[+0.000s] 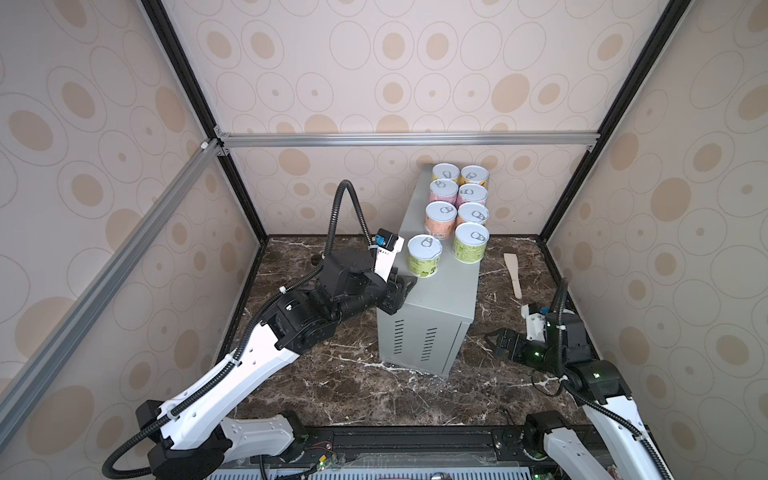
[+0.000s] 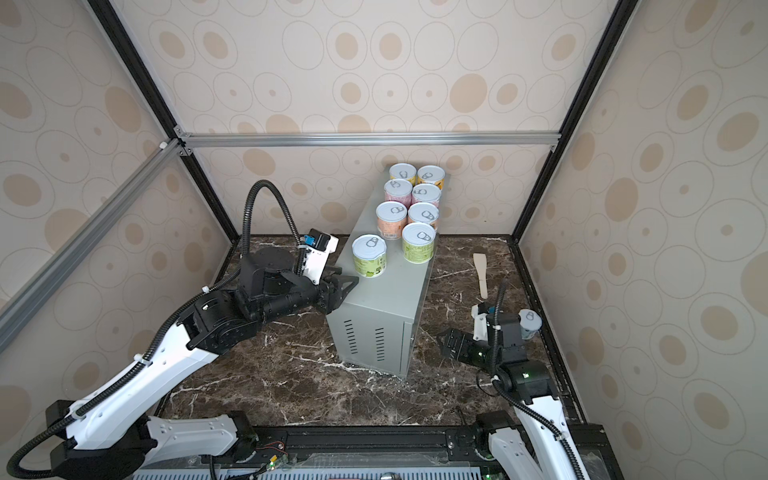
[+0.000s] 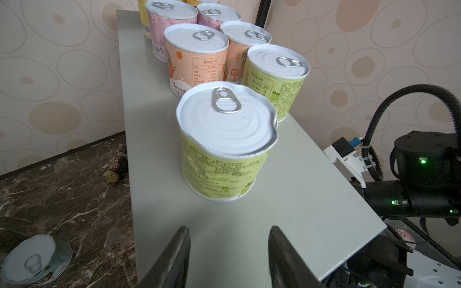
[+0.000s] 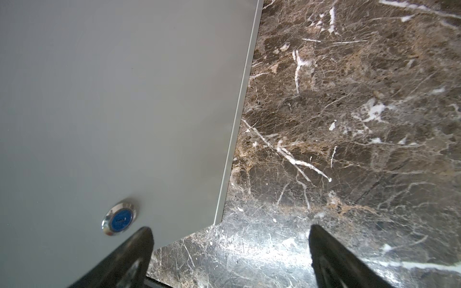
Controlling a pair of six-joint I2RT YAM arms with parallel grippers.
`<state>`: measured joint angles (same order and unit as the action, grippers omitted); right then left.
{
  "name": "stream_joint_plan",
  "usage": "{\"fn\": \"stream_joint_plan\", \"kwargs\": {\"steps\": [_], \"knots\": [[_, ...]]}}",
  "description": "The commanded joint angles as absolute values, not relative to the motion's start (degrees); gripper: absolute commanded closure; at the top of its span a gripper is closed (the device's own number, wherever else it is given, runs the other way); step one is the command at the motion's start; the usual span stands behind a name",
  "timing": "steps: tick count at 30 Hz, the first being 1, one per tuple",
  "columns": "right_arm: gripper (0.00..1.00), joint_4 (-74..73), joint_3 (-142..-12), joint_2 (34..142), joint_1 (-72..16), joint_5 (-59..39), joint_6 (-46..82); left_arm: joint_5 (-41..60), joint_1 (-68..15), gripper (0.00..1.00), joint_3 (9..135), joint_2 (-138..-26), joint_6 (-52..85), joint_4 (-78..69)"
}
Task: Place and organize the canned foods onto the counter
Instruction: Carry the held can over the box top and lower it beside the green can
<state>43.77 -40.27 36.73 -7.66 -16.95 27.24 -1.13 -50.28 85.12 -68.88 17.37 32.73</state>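
On top of the counter stand eight cans in two rows, all upright. At the counter's near left edge is the left gripper, just short of the closest green can. Its jaws are apart and hold nothing. The right gripper is low beside the counter's right side, spread wide and empty. A white can sits on the floor right of the counter, behind the right arm. The last can is on the floor left of the counter.
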Motion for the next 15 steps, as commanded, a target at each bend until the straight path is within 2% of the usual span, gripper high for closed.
{"fn": "stream_joint_plan", "kwargs": {"steps": [1, 15], "knots": [[0.01, 42.7, -39.6, 36.7, -7.4, -17.1, 27.6, -1.1, -50.8, 0.49, 85.2, -69.5, 18.5, 28.2], [0.01, 41.0, -38.3, 37.8, -7.4, -17.0, 26.8, -7.0, -50.8, 0.5, 83.5, -74.3, 19.5, 21.0]]}}
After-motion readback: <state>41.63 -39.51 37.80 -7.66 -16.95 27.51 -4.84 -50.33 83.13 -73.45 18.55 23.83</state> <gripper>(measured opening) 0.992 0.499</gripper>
